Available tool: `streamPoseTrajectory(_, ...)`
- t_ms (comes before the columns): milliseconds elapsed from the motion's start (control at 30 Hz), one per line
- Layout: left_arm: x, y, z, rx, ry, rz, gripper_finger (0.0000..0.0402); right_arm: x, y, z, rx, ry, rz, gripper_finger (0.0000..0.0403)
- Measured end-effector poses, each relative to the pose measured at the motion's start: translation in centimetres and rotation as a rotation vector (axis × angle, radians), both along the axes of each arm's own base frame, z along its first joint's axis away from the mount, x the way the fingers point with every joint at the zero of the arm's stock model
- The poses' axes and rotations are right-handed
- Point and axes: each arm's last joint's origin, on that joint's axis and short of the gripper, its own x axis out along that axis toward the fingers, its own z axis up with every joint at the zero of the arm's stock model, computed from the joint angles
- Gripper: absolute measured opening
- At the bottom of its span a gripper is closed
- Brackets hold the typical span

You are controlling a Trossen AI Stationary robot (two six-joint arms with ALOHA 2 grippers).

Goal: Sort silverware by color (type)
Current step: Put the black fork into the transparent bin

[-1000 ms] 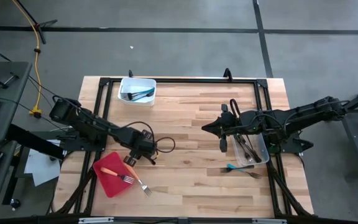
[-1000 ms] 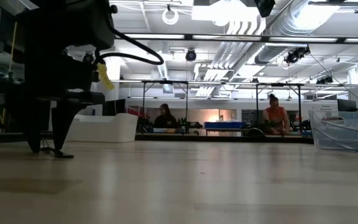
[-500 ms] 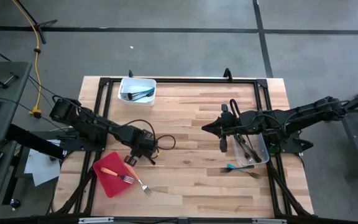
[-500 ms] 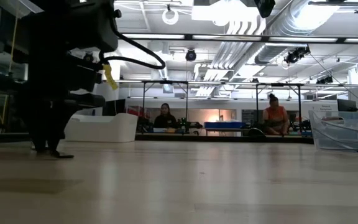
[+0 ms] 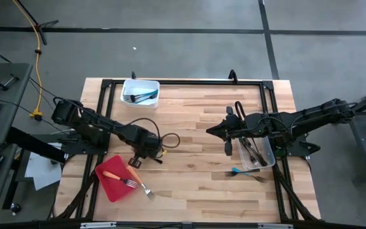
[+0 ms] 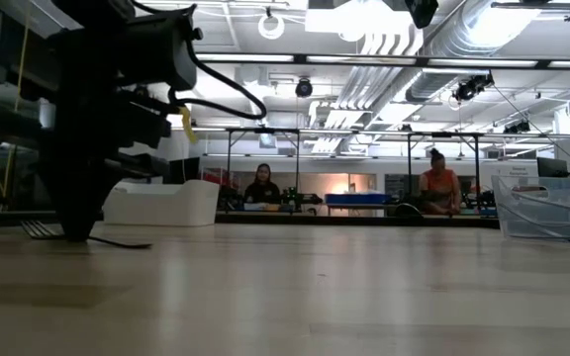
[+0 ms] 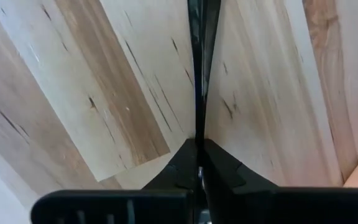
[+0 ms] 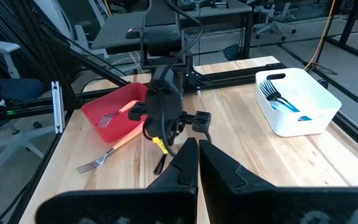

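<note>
Silverware (image 5: pixel 146 190): we see it spread out, with some by the red tray (image 5: pixel 107 184), some in the white tub (image 5: pixel 124 85) and the clear tub (image 5: pixel 269 156), and two loose pieces just beside the clear one.
Left gripper (image 7: pixel 199 144): low over the table near the red tray, fingers pinched tight on a dark fork (image 6: pixel 117 241).
Right gripper (image 8: pixel 191 158): waiting mid-table, fingers together, holding nothing.
Risk, slip: we judge the pinch narrow, so the slim handle could swivel or drop.
Risk, drag: the tines sit at table level and may catch on the wood.
Risk, missort: the fork could end up among the wrong colour.
</note>
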Motion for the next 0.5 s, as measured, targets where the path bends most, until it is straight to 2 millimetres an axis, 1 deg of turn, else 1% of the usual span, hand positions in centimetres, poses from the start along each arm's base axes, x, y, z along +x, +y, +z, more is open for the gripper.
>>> streamPoseTrajectory(133,0.1,0.3,0.1,-0.014,-0.002,0.015,0.0001,0.0,0.0,0.0,0.000,0.000,0.000,0.0000)
streamPoseTrajectory(267,0.1,1.0,1.6,-0.091,-0.067,0.087,0.0001,0.0,0.0,0.0,0.000,0.000,0.000,0.0000)
streamPoseTrajectory(367,0.1,1.8,4.3,-0.155,-0.198,0.175,0.0000,0.0,0.0,0.0,0.000,0.000,0.000,0.0000)
streamPoseTrajectory(433,-0.4,2.4,5.8,-0.170,-0.262,0.244,0.0000,0.0,0.0,0.0,0.000,0.000,0.000,0.0000)
streamPoseTrajectory(500,-0.7,2.9,7.7,-0.198,-0.375,0.307,0.0000,0.0,0.0,0.0,-0.002,0.003,0.000,0.0000)
